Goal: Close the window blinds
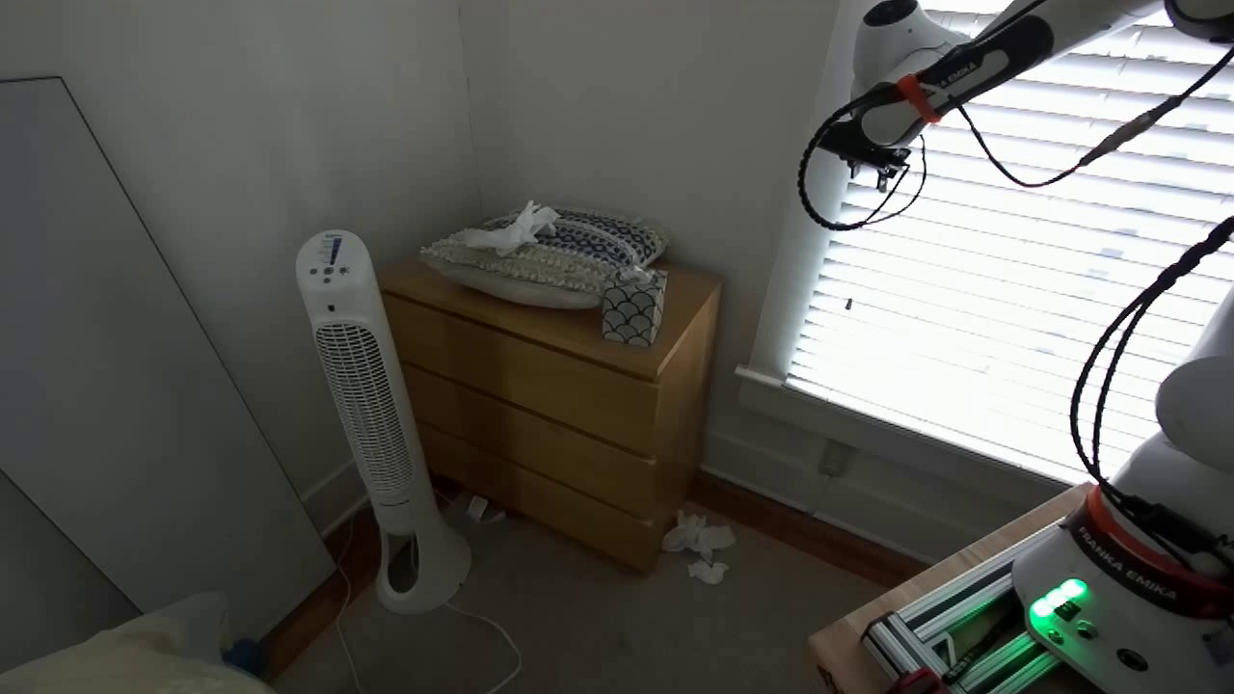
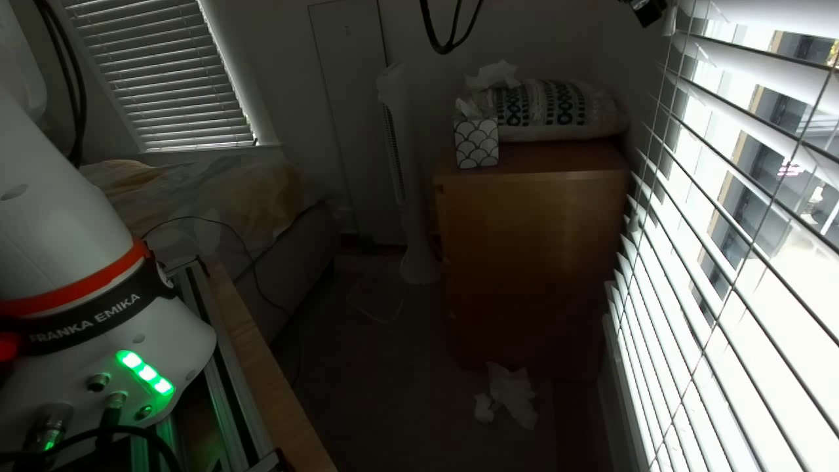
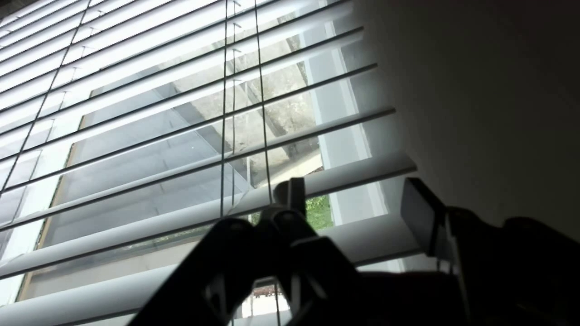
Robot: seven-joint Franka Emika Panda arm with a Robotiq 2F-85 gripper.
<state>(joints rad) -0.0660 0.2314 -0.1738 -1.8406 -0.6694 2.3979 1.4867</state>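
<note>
To the right of the wooden dresser (image 1: 559, 405), in both exterior views, we see the white window blinds (image 1: 974, 289), rising well above its top. Their slats (image 3: 122, 237) stand parted: in the wrist view we observe daylight and the outdoors between them. In the same view the fingers (image 3: 419, 215) of the gripper (image 3: 355, 201) are spread, with a distinct gap between their tips through which slats show; whether either finger touches a slat, we cannot tell. In an exterior view we locate the gripper above and to the right of the dresser, at the end of the white arm (image 1: 993, 72). On the dresser we note a patterned cushion (image 1: 588, 255) bearing a crumpled tissue (image 1: 516, 231) and, at the dresser's near edge, a tissue box (image 1: 631, 310) with a scallop pattern. On the floor (image 1: 598, 636) beside the dresser lie more crumpled tissues (image 1: 696, 535). To the left of the dresser, in both exterior views, we find a white tower fan (image 1: 386, 424). The robot's base (image 2: 151, 328), its green lights (image 2: 147, 372) lit, stands well apart from the dresser. Well to the left of the dresser, in an exterior view, we distinguish a bed (image 2: 196, 190) and a further, dimmer set of blinds (image 2: 170, 72).
</note>
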